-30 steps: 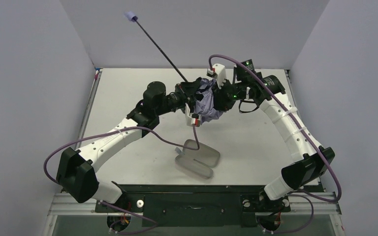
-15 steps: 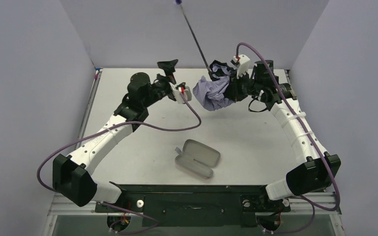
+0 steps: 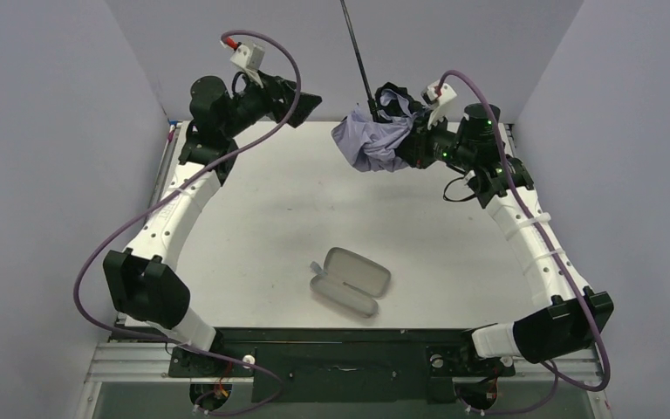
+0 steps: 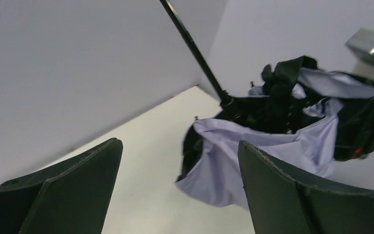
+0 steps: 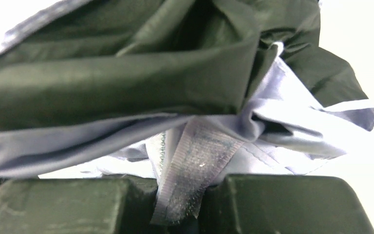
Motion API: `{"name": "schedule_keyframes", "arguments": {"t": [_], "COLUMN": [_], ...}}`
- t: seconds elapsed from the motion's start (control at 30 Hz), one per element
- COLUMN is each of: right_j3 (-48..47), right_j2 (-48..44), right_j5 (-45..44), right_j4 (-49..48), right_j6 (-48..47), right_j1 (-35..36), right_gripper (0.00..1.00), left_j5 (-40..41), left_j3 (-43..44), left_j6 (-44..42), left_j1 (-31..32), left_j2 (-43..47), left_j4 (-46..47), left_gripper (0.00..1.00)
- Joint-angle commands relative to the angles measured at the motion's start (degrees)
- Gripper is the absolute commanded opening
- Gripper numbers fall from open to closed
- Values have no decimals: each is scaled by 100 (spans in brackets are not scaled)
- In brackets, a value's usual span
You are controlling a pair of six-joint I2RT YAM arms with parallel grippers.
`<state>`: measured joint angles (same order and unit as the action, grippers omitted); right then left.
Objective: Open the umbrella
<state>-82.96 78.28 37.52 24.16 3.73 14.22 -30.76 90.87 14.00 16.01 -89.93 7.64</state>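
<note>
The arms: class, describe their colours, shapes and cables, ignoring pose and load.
Both the left arm and right arm have white tubular links, bulky black joint housings and black wrists. A purple cable loops loosely along each arm to a small white block. The fingers are broad, matte black wedges.

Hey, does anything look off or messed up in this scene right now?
Yes: the umbrella hangs in the air as a crumpled bundle, fabric bunched, black lining showing, shaft jutting upward. The right gripper pinches its fabric and strap; the left gripper is open and apart.
</note>
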Motion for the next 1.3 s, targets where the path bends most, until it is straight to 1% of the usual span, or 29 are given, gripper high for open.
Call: {"name": "schedule_keyframes", "arguments": {"t": [0.0, 0.1, 0.3, 0.37, 0.43, 0.47, 0.5, 0.53, 0.57, 0.6, 0.63, 0.7, 0.73, 0.77, 0.8, 0.83, 0.87, 0.9, 0.93, 0.97, 1.0, 1.03, 1.07, 1.1, 1.13, 1.2, 1.27], "right_j3": [-42, 83, 125, 88, 95, 108, 145, 194, 215, 286, 323, 466, 573, 633, 746, 799, 911, 969, 1094, 1162, 1294, 1363, 1513, 1582, 1695, 1756, 1775], "right_j2": [-441, -586, -787, -808, -840, -849, -874, -879, -899, -914, -958, -1037, -1062, -1114, -1140, -1190, -1222, -1277, -1309, -1389, -1457, -1496, -1565, -1598, -1643, -1661, -1671], "right_j5": [186, 122, -48, -48, -62, -66, -75, -76, -104, -122, -157, -213, -242, -332, -469, -533, -677, -751, -905, -966, -1060, -1110, -1210, -1251, -1294, -1332, -1423], "right_j4": [-889, -943, -962, -963, -946, -943, -934, -932, -931, -931, -927, -919, -916, -881, -858, -814, -789, -733, -684, -662, -624, -611, -592, -594, -592, -558, -507], "right_j6": [-248, -503, -794, -809, -922, -995, -1027, -1072, -1092, -1143, -1176, -1290, -1332, -1353, -1369, -1372, -1367, -1362, -1347, -1339, -1326, -1328, -1308, -1275, -1189, -1042, -974], "right_j1": [227, 436, 891, 1050, 1166, 1190, 1220, 1226, 1231, 1232, 1237, 1229, 1226, 1224, 1224, 1193, 1137, 1097, 994, 924, 742, 649, 427, 311, 66, -232, -423], "right_gripper": [0, 0, 0, 0, 0, 0, 0, 0, 0, 0, 0, 0, 0, 4, 19, 30, 51, 58, 69, 73, 78, 79, 80, 80, 80, 80, 80], "left_j5": [-736, -731, -467, -462, -495, -499, -496, -484, -475, -446, -425, -402, -430, -439, -435, -415, -323, -285, -249, -227, -149, -57, 160, 225, 355, 488, 624], "left_j3": [191, 327, 477, 506, 525, 528, 517, 509, 493, 484, 467, 489, 508, 550, 570, 607, 620, 637, 644, 652, 647, 597, 545, 423, 361, 162, 91], "left_j6": [2856, 3113, 3192, 3331, 3444, 3457, 3481, 3503, 3512, 3520, 3525, 3466, 3341, 3247, 2965, 2778, 2413, 2190, 1607, 1250, 392, -43, -823, -1094, -1739, -2359, -2780], "left_j1": [109, 208, 335, 379, 411, 429, 434, 433, 422, 395, 381, 343, 329, 326, 318, 316, 311, 304, 297, 315, 374, 419, 508, 568, 595, 660, 706], "left_j2": [-185, -329, -587, -647, -671, -669, -665, -648, -640, -613, -596, -558, -545, -540, -520, -510, -473, -455, -409, -379, -302, -251, -156, -112, -49, 8, -21], "left_j4": [958, 1059, 1106, 1230, 1413, 1499, 1575, 1605, 1676, 1709, 1757, 1765, 1749, 1684, 1624, 1459, 1367, 1228, 1164, 973, 860, 640, 593, 575, 578, 673, 799], "left_gripper": [87, 87, 85, 80, 73, 65, 54, 48, 34, 28, 13, 0, 0, 0, 0, 0, 0, 0, 0, 0, 0, 0, 0, 0, 0, 0, 0]}}
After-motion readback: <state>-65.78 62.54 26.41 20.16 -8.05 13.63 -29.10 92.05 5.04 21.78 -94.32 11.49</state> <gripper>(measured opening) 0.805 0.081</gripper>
